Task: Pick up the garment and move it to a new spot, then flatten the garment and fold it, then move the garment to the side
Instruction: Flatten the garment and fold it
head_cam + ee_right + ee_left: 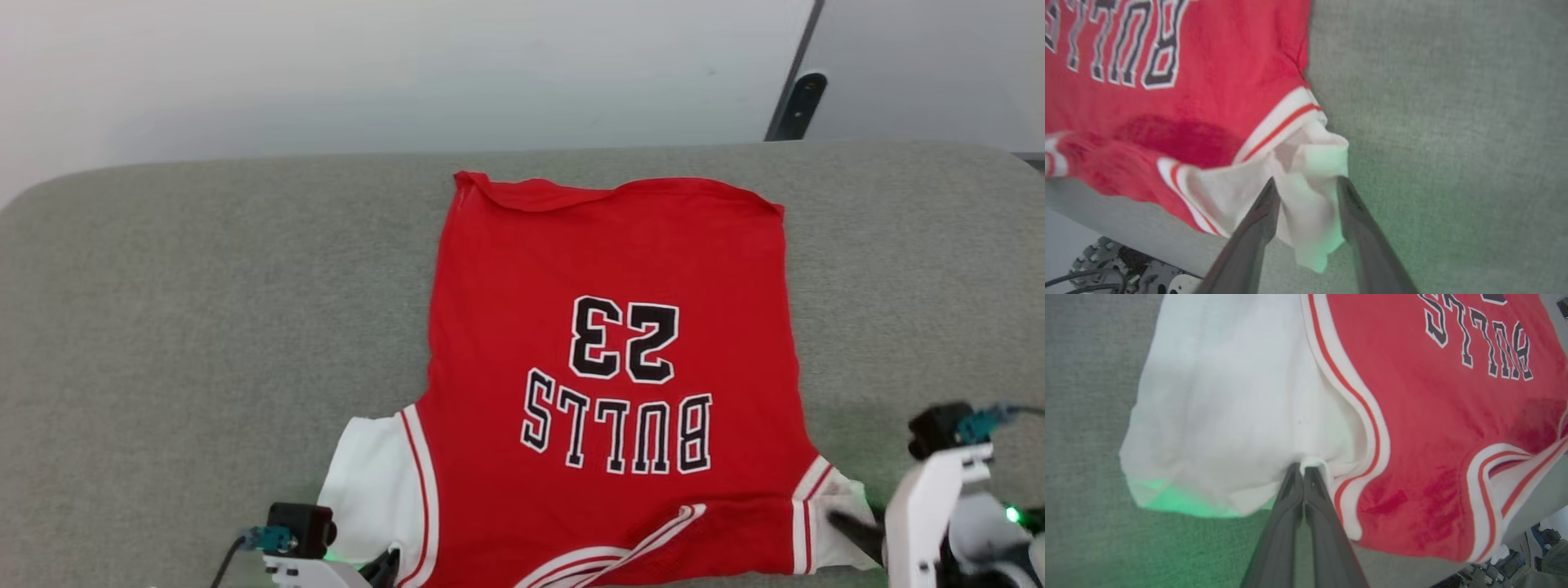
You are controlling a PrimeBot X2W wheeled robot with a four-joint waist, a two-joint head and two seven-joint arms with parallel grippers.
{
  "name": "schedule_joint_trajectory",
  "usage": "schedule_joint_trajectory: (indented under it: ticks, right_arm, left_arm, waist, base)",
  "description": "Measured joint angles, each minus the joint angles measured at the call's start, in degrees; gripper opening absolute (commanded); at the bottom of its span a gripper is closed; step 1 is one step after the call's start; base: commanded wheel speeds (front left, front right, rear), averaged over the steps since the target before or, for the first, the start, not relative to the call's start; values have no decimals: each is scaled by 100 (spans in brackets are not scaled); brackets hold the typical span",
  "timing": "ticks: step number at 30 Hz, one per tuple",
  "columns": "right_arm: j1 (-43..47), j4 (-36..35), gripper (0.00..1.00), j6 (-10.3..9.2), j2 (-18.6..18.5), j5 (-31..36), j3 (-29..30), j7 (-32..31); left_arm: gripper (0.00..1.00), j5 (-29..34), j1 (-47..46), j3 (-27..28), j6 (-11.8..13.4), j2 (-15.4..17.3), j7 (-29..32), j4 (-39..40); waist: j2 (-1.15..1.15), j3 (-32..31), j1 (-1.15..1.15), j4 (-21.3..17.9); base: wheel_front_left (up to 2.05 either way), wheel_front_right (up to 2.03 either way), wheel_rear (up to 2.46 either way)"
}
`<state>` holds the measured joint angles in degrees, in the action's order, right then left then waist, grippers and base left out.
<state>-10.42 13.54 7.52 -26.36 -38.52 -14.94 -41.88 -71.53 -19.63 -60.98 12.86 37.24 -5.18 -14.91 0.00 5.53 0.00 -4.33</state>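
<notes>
Grey padded surface [163,327]: takes up the lower two thirds of the head view.

The garment [612,327]: lies spread on that surface, centre to lower centre of frame. The print faces up, the hem is toward the top with one corner curled over, and the collar end is at the bottom edge.

Progress, as judged: laid out and largely flat. Folding and the move aside are not yet begun.

Left gripper [1303,470]: lower left, fingers closed together, nipping a small fold of the white sleeve.

Right gripper [1306,185]: lower right, fingers apart. The other white sleeve sits crumpled and loose between them, not pinched.
</notes>
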Motion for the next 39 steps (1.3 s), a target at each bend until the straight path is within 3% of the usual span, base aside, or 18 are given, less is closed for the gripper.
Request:
schedule_joint_trajectory:
  ticks: [4,9,12,16,22,27,39]
  right_arm:
    - [-244,-38,100,0,260,216,242,-279]
    - [-244,-790,100,-1,-10,154,34,-612]
    - [-124,-1279,100,-1,-197,-32,263,-558]
    - [44,-1969,100,0,-237,-42,650,-164]
    - [-317,-2327,100,-1,78,454,1311,1318]
    - [-995,-1621,100,-1,269,820,1352,1744]
    - [-3407,1147,100,0,-252,917,489,-51]
  left_arm:
    - [0,-43,-7,13,-76,-104,-19,-136]
    - [0,-62,-9,4,-155,-202,-48,-285]
    - [0,-59,-8,0,-179,-259,-88,-360]
    - [0,-57,-11,-3,-194,-308,-100,-408]
    - [0,4,-84,-31,-213,-361,-115,-432]
    - [0,119,-276,-112,-263,-454,-55,-466]
    - [0,546,-1102,-397,-630,-962,242,-711]
  waist:
    - [0,-10,0,-102]
    - [0,-9,0,-124]
    - [0,-14,0,-103]
    - [0,-12,0,-43]
    - [0,75,0,60]
    - [0,199,0,228]
    - [0,668,0,929]
  base:
    - [0,0,0]
    - [0,0,0]
    - [0,0,0]
    - [0,0,0]
    - [0,0,0]
    - [0,0,0]
    - [0,0,0]
